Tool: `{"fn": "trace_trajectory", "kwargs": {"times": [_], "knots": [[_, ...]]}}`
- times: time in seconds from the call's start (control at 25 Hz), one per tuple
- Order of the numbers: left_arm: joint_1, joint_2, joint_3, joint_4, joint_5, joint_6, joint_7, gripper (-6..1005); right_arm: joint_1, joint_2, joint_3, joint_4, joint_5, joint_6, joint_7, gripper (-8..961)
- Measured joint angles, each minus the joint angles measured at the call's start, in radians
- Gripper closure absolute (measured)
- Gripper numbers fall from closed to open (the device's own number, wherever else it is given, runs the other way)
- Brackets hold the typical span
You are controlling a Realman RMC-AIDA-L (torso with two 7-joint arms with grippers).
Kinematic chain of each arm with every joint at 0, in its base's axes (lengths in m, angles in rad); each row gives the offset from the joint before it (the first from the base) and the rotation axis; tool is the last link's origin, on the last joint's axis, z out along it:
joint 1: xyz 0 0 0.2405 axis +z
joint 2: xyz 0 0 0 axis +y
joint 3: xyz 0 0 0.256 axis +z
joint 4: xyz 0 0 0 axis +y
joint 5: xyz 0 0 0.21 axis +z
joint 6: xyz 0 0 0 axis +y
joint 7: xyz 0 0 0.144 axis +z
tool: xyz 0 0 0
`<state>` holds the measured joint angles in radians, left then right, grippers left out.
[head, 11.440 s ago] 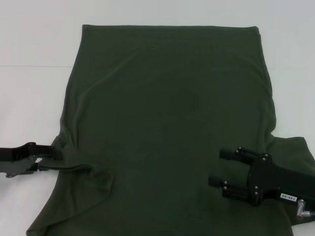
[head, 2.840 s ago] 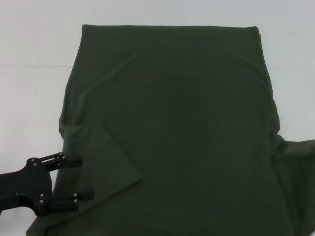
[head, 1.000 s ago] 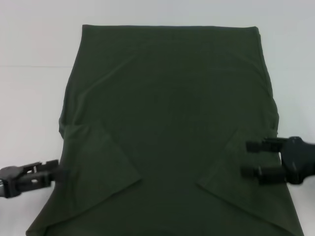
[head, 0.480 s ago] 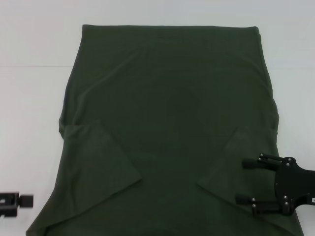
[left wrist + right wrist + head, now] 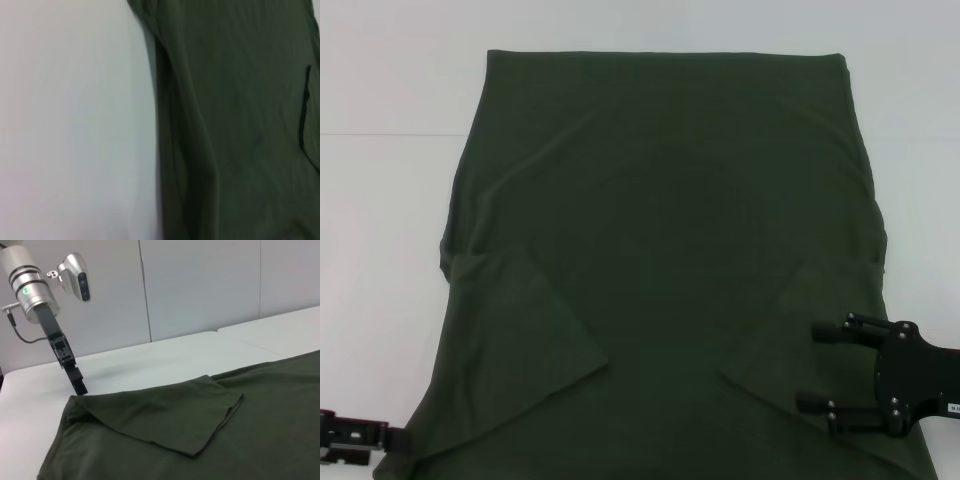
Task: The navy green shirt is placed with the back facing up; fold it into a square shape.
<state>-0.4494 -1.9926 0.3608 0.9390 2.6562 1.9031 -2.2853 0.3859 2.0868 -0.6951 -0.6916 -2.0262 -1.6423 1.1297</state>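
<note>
A dark olive short-sleeved shirt, the navy green shirt (image 5: pixel 660 250), lies flat on a white table (image 5: pixel 380 200), plain side up, filling most of the head view. Both sleeves are folded inward onto the body as triangular flaps: the left sleeve flap (image 5: pixel 515 335) and the right sleeve flap (image 5: pixel 790 340), approx. mirror images, each pointing toward the shirt's centre line.

The right gripper (image 5: pixel 825 367) is over the shirt's near right part, its fingers over the right sleeve flap. Its two black fingers (image 5: pixel 845 332) are spread wide apart, pointing toward the shirt's middle, w/ nothing between them; whether they touch the cloth or sit just above it can't be told.

The left gripper (image 5: pixel 395 440) is at the shirt's near left corner, w/ its tip right at the cloth edge. In the right wrist view the left gripper (image 5: pixel 79 385) comes down steeply, tip at that corner beside a small raised fold. How far its fingers are open, and whether it has hold of the cloth, can't be told. The left wrist view shows only the shirt's side edge (image 5: pixel 160 150) running along bare table (image 5: pixel 75 125), w/ soft lengthwise creases near the edge.
</note>
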Motion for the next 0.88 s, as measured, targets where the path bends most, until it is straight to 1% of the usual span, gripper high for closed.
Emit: {"fn": "trace_trajectory", "kwargs": {"times": [0.12, 0.32, 0.72, 0.88], "knots": [[-0.012, 0.002, 0.015, -0.026, 0.001, 0.000, 0.008, 139, 0.001, 0.000, 0.001, 0.000, 0.000, 0.007, 0.005, 55], [-0.015, 0.001, 0.049, -0.029, 0.003, -0.011, 0.011, 139, 0.004, -0.001, 0.003, -0.003, 0.001, 0.010, 0.007, 55], [-0.015, -0.010, 0.104, -0.031, 0.012, -0.047, 0.007, 140, 0.011, -0.001, 0.003, -0.004, 0.002, 0.010, 0.007, 56], [-0.013, -0.014, 0.147, -0.022, 0.015, -0.068, 0.000, 140, 0.011, -0.001, 0.003, -0.005, 0.003, 0.009, 0.007, 56]]}}
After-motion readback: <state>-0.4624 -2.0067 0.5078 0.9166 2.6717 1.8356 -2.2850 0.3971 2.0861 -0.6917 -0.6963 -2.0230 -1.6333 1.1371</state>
